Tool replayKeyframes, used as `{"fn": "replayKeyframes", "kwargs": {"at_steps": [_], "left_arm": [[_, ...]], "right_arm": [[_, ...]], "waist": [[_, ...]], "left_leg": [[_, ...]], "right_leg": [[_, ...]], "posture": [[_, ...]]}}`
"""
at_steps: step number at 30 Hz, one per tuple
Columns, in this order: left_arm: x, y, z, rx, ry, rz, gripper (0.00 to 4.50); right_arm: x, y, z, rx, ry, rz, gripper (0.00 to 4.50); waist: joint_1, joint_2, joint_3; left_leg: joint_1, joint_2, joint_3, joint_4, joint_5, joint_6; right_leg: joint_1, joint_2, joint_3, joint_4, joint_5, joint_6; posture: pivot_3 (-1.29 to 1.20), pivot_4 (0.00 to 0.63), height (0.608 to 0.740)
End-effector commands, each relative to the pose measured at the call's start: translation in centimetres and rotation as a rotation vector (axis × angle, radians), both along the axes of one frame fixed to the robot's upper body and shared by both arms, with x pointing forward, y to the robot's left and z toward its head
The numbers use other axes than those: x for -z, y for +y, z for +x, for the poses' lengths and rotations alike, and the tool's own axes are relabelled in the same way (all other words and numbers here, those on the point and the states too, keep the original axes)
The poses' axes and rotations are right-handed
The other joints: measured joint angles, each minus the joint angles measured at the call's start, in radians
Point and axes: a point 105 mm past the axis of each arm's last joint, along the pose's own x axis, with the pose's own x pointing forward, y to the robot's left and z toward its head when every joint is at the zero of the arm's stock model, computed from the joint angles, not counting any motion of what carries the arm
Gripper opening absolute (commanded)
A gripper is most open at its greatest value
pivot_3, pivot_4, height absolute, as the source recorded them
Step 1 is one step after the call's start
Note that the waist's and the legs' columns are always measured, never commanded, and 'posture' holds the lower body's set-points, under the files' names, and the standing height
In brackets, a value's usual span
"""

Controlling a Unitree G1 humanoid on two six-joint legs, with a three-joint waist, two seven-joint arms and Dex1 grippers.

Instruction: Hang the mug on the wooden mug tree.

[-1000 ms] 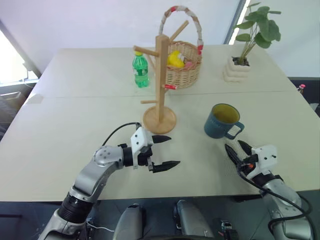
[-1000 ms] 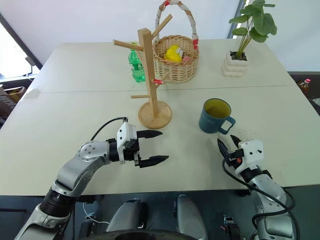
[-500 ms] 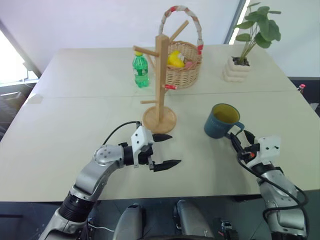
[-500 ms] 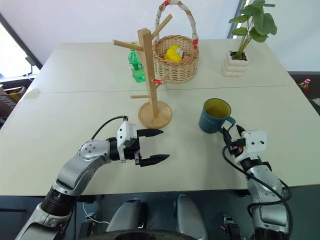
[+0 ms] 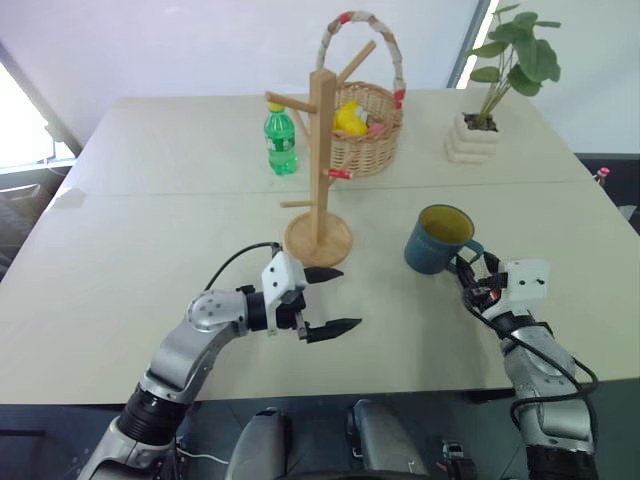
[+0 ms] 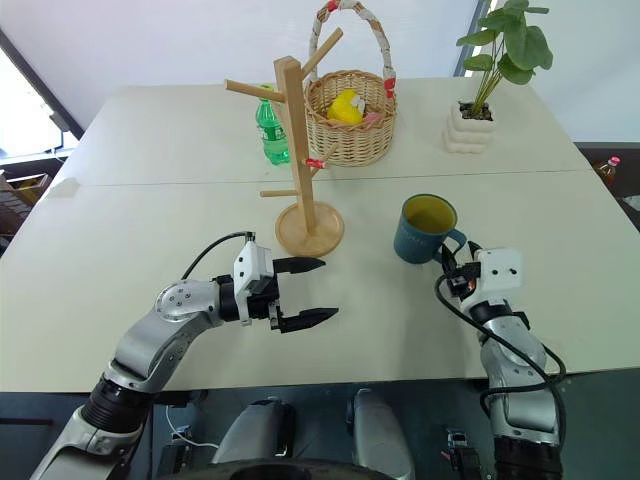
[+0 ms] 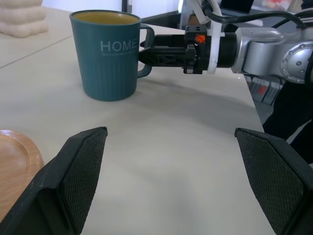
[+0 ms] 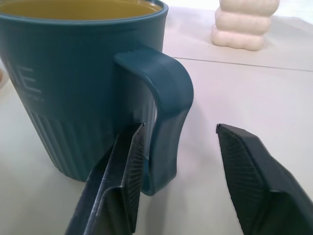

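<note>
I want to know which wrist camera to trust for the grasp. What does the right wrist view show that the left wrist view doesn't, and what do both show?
Only the right wrist view shows one finger of the right claw reaching into the loop of the handle, the other outside it with a gap left.

Only the left wrist view shows the word HOME on the mug, the mug tree's round base, and the left claw open well short of the mug.

Both show the mug upright on the table.
</note>
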Motion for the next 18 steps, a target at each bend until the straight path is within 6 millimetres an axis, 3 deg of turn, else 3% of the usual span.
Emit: {"fn": "replayKeyframes", "kwargs": {"at_steps": [1, 2, 8, 11, 12, 18], "left_arm": [[-1.0, 0.0, -0.2, 0.004, -0.041, -0.018, 4.5], [-1.0, 0.0, -0.2, 0.004, -0.041, -0.017, 4.5], [-0.9, 0.5, 0.0, -0.015, -0.041, -0.01, 4.5], [-0.7, 1.7, 0.9, -0.077, -0.043, -0.006, 4.5], [-0.7, 2.6, 1.5, -0.118, -0.042, -0.005, 4.5], [-1.4, 6.5, 3.3, -0.253, -0.062, -0.002, 4.5]], "right_arm": [[-0.5, 0.4, 0.2, -0.007, -0.015, 0.011, 0.53], [-0.5, 0.5, 0.2, -0.009, -0.015, 0.013, 0.07], [-1.7, 1.0, 0.2, -0.046, -0.04, -0.044, 0.03], [-3.8, 3.9, -0.1, -0.258, -0.082, -0.293, 0.03], [-5.4, 5.5, -0.1, -0.358, -0.123, -0.373, 0.03], [-12.2, 10.8, 0.0, -0.652, -0.258, -0.617, 0.03]], "waist": [[0.0, 0.0, 0.0], [0.0, 0.0, 0.0], [0.0, 0.0, 0.0], [-0.001, 0.001, 0.0], [-0.003, 0.001, 0.0], [-0.005, 0.001, 0.001]], "left_leg": [[0.0, 0.0, 0.0, 0.0, 0.0, 0.0], [0.0, 0.0, 0.0, 0.0, 0.0, 0.0], [0.0, 0.0, 0.0, 0.0, 0.0, 0.0], [0.0, 0.0, 0.0, 0.0, 0.0, 0.0], [0.0, 0.0, 0.0, 0.0, 0.0, 0.0], [0.001, 0.001, 0.0, 0.0, 0.0, 0.0]], "right_leg": [[0.0, 0.0, 0.0, 0.0, 0.0, 0.0], [0.0, 0.0, 0.0, 0.0, 0.0, 0.0], [0.0, 0.0, 0.0, 0.0, 0.0, 0.0], [0.0, 0.0, 0.0, 0.0, 0.0, 0.0], [0.0, 0.0, 0.0, 0.0, 0.0, 0.0], [-0.001, 0.002, 0.0, 0.001, 0.0, 0.0]], "posture": [[0.0, 0.15, 0.74], [0.0, 0.15, 0.74], [0.0, 0.15, 0.74], [0.0, 0.15, 0.74], [0.0, 0.15, 0.74], [0.0, 0.15, 0.74]]}}
